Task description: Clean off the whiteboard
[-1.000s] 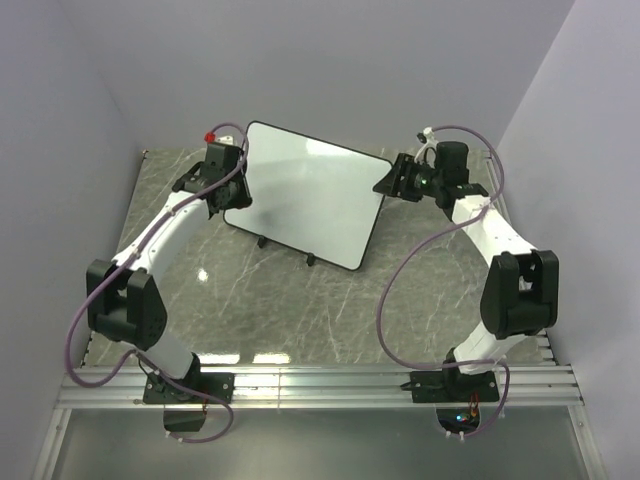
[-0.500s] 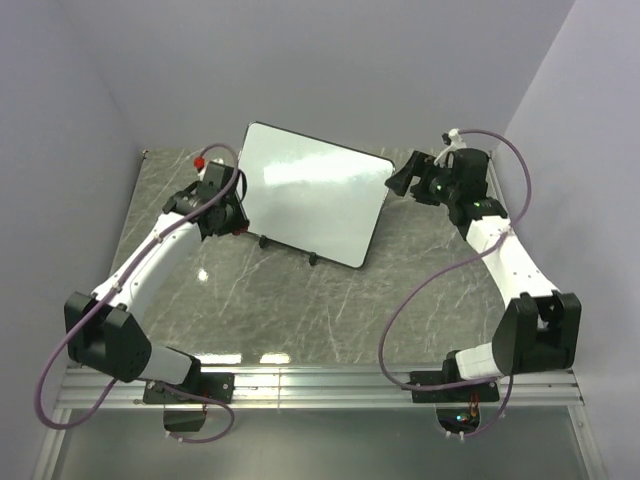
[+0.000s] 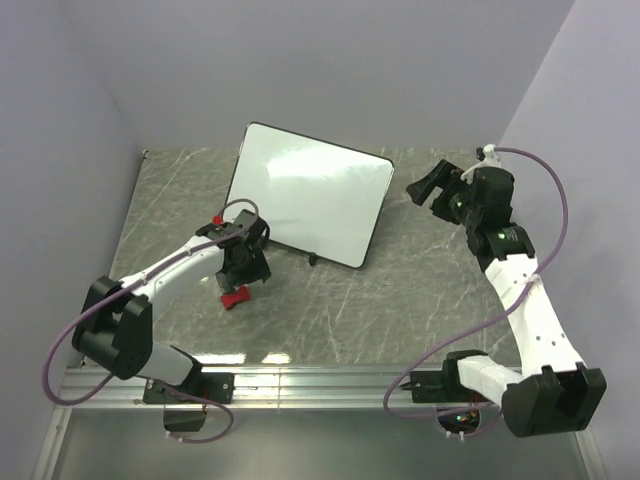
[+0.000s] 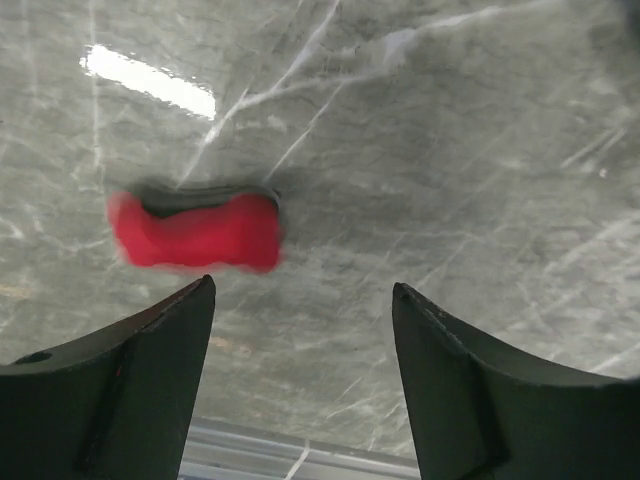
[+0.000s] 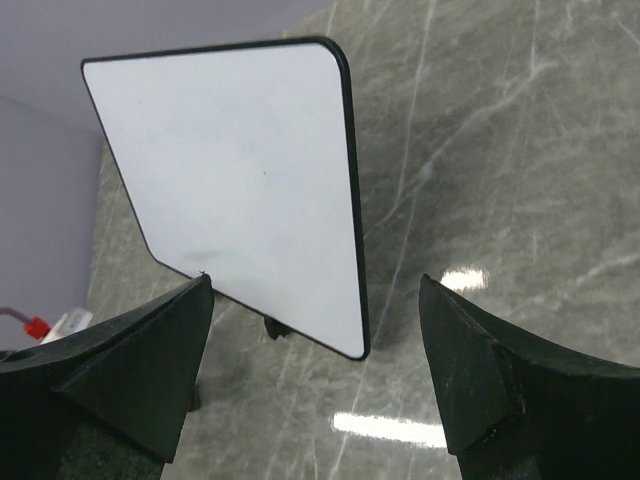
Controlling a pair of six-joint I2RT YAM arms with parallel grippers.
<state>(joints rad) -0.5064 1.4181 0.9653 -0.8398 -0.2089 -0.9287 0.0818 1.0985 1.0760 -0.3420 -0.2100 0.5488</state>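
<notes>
Near the left claw (image 4: 303, 298) — red eraser (image 4: 200, 232)

A glossy, smooth white face is shown by the whiteboard (image 3: 305, 195); the table (image 3: 420, 290) is finished in polished, veined grey stone.

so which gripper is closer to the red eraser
Left. The left gripper hangs just above the eraser on the table; the right gripper is far off, right of the whiteboard.

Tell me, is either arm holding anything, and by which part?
Nothing is held. The left gripper stands open above the red eraser, which is clear of its fingers. The right gripper is open too, apart from the whiteboard.
</notes>
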